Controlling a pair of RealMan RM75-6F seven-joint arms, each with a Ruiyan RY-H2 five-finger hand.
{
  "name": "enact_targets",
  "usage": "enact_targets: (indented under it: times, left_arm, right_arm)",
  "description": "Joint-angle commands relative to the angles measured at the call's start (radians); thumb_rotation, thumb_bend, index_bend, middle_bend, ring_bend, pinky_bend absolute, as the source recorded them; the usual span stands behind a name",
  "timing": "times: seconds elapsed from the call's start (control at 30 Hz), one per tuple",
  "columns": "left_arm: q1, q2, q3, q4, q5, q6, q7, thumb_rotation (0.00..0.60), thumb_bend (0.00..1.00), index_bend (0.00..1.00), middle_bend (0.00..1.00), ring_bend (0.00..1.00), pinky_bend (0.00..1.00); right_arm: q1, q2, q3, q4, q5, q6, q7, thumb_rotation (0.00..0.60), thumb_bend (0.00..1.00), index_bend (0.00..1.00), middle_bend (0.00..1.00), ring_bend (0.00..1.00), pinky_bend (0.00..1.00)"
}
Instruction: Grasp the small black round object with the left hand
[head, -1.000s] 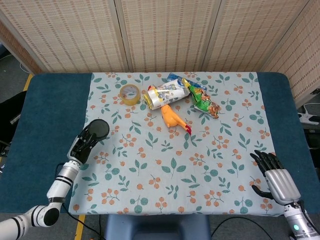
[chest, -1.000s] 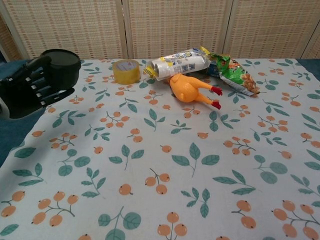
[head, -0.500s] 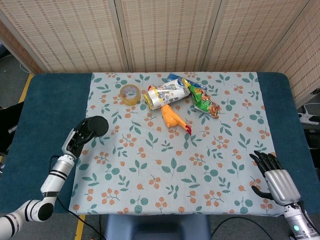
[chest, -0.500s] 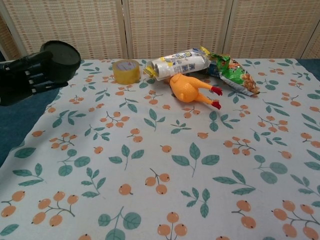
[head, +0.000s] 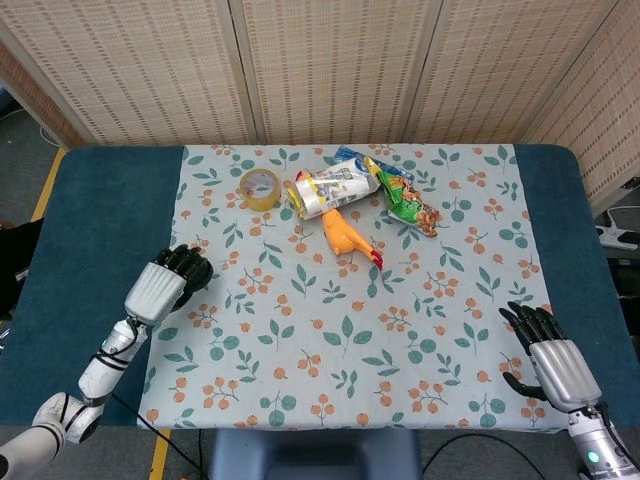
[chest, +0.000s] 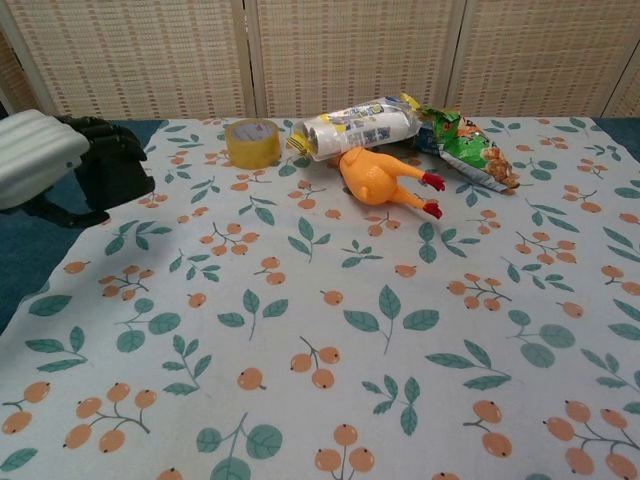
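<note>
My left hand (head: 160, 286) is at the left edge of the floral cloth (head: 350, 330), its white back turned up. Its dark fingers curl down around the small black round object (chest: 118, 172), which they mostly cover. In the chest view the left hand (chest: 40, 158) fills the far left, low over the table. In the head view I cannot tell the object from the fingers. My right hand (head: 548, 352) rests at the table's front right corner, fingers apart and holding nothing; only the head view shows it.
A roll of tape (head: 259, 187) lies at the back of the cloth. A white printed pack (head: 335, 188), a yellow rubber chicken (head: 345, 238) and a green snack bag (head: 408, 202) lie close together there. Bare blue table (head: 95, 220) flanks the cloth.
The left hand has rolled over from fingers-up to back-up, with the black object still in its fingers, and has sunk towards the table. The right hand has not moved.
</note>
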Motion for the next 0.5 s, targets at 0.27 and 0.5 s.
enact_targets:
  times: [0.27,0.5]
  left_arm:
    - [-0.029,-0.168,0.145,0.206,0.110,0.052,0.313,0.600,0.84,0.61,0.71,0.63,0.66]
    - [-0.025,-0.176,0.146,0.207,0.069,0.035,0.322,0.600,0.71,0.47,0.60,0.56,0.58]
  right_arm:
    - [0.003,0.004,-0.003,-0.005,-0.001,-0.007,0.002,0.600,0.15,0.00,0.00,0.00,0.00]
    - [0.000,0.007,-0.001,-0.003,0.000,0.001,0.009,0.600,0.16,0.00,0.00,0.00,0.00]
